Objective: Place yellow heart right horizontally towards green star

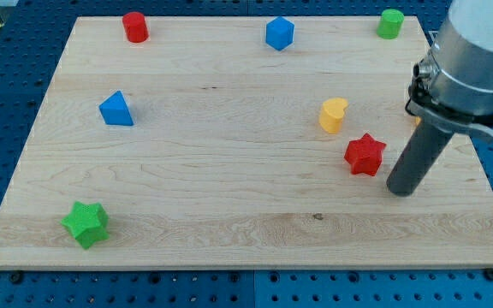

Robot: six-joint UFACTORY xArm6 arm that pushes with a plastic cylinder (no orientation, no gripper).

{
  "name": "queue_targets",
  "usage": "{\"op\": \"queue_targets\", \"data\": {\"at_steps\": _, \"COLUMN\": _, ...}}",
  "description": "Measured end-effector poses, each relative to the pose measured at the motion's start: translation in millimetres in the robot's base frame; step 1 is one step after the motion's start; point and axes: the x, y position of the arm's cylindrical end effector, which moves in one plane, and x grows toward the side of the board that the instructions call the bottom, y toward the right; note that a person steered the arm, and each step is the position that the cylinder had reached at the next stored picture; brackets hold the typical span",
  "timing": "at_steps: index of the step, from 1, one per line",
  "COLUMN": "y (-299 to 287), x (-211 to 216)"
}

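The yellow heart [333,115] sits on the wooden board right of centre. The green star [86,224] lies far away at the board's bottom left. My tip [401,189] rests on the board to the right of and below the yellow heart, just right of a red star [365,155]. The tip touches neither block. The rod rises from the tip up to the view's top right.
A red cylinder [135,26] stands at top left, a blue cube at top centre, a green cylinder [390,24] at top right, a blue triangle [116,109] at left. The wooden board [229,171] lies on a blue perforated table.
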Motion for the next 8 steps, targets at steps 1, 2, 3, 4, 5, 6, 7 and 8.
{"op": "queue_targets", "data": {"at_steps": 1, "y": -14, "x": -9}}
{"op": "queue_targets", "data": {"at_steps": 2, "y": -62, "x": -18}}
{"op": "queue_targets", "data": {"at_steps": 3, "y": -77, "x": -25}}
{"op": "queue_targets", "data": {"at_steps": 4, "y": -50, "x": -9}}
{"op": "queue_targets", "data": {"at_steps": 5, "y": -25, "x": -16}}
{"op": "queue_targets", "data": {"at_steps": 6, "y": -20, "x": -28}}
{"op": "queue_targets", "data": {"at_steps": 7, "y": -62, "x": -41}}
{"op": "queue_targets", "data": {"at_steps": 8, "y": -104, "x": -57}}
